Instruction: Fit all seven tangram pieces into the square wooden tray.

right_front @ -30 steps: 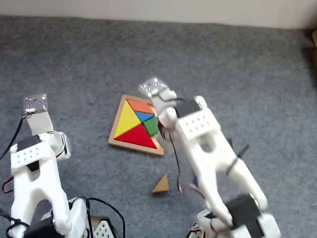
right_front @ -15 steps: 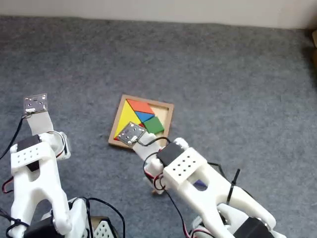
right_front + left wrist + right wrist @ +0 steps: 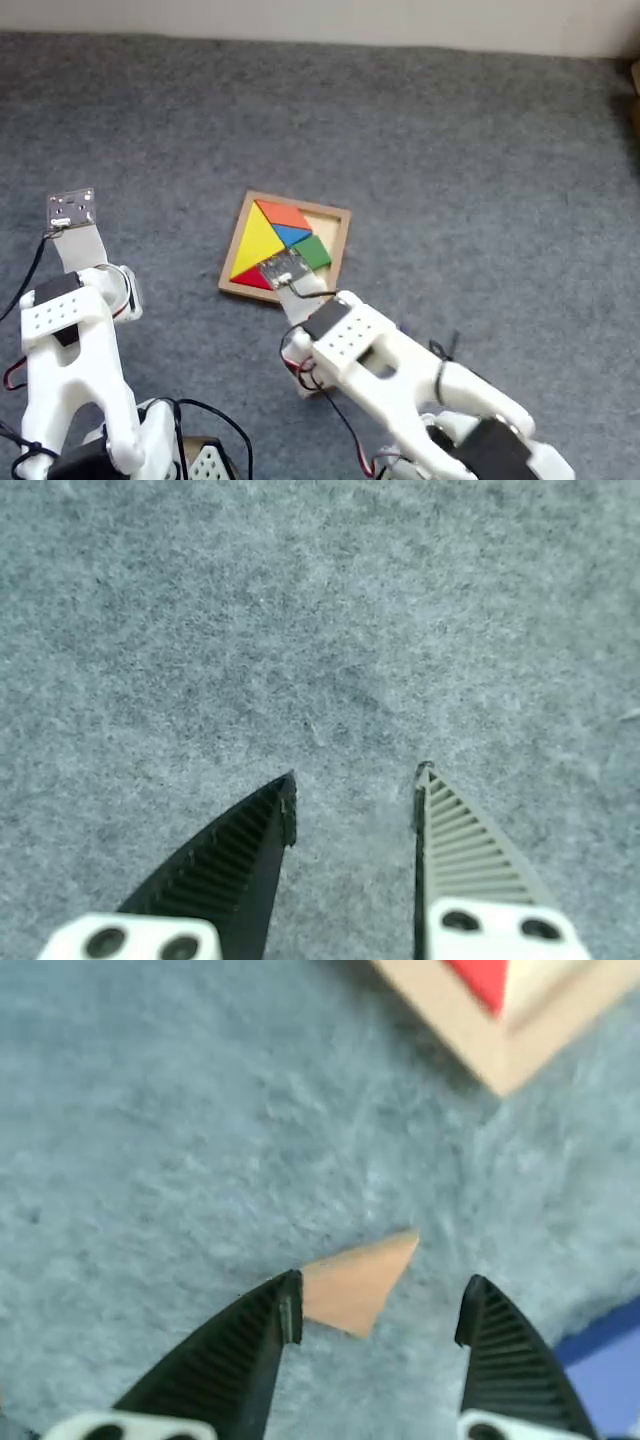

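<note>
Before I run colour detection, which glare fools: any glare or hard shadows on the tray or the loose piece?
High view: even light, no glare on the tray. Right wrist view: the loose tan triangle is evenly lit, with no hard shadow on it.

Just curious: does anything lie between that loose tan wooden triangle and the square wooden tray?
Nothing: in the right wrist view, bare grey carpet runs from the tan wooden triangle to the corner of the square wooden tray.
</note>
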Controlling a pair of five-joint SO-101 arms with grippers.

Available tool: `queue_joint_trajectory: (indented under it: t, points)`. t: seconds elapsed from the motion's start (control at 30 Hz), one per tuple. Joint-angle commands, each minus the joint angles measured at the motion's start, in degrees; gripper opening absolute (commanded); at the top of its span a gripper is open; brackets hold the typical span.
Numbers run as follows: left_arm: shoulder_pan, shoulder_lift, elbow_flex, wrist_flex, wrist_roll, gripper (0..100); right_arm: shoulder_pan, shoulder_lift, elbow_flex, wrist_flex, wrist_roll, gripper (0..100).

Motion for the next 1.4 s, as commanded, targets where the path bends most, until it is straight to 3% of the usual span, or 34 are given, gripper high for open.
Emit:
queue_joint_trajectory:
  t: [0.0, 0.33, 0.47, 0.6, 0.93, 1.1, 1.37]
  points:
    - [1.5, -1.7, -0.3, -0.8, -0.1, 20, -0.5, 7.7, -4.3, -0.2, -1.7, 25.1]
    - [1.3, -1.7, -0.3, -0.8, -0.1, 20, -0.1, 7.4, -5.9, 5.1, -1.2, 25.0]
    - [1.3, -1.7, -0.3, -0.8, -0.1, 20, -0.1, 4.3, -2.7, 5.1, 4.3, 24.6]
    - [1.3, -1.7, -0.3, -0.8, -0.1, 20, 0.2, 1.6, -0.9, 5.1, 7.2, 17.0]
    - [1.2, -1.7, -0.3, -0.8, -0.1, 20, 9.2, 3.9, -0.3, 4.7, 16.6, 13.3]
    - [1.2, -1.7, -0.3, -0.8, -0.1, 20, 10.2, 3.9, -0.7, 5.1, 21.8, 5.7]
    - [1.3, -1.7, -0.3, -0.8, -0.1, 20, 14.5, 3.8, -10.7, 7.3, 33.1, 5.5]
